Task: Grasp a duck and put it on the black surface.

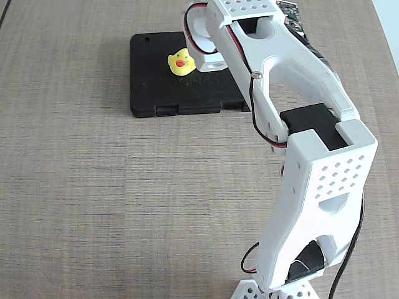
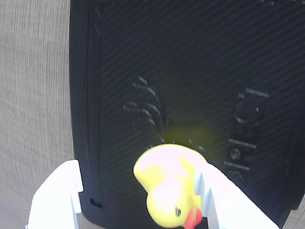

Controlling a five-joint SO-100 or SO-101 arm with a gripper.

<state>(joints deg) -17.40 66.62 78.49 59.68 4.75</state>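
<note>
The tiny yellow duck (image 1: 181,61) with a red-orange beak sits upright on the black surface (image 1: 149,81), a flat matte slab at the top centre of the fixed view. My gripper (image 1: 201,45) reaches over the slab just right of the duck, largely hidden by the arm. In the wrist view the duck (image 2: 167,186) rests against the right white finger (image 2: 228,200). The left finger (image 2: 57,195) stands well apart from it, so the jaws are open. The slab (image 2: 190,71) fills most of the wrist view beneath them.
The slab lies on a brown wood-grain table (image 1: 75,187). My white arm (image 1: 312,174) spans the right side of the fixed view from its base at the bottom edge. Two notched latches (image 1: 168,111) sit on the slab's near edge.
</note>
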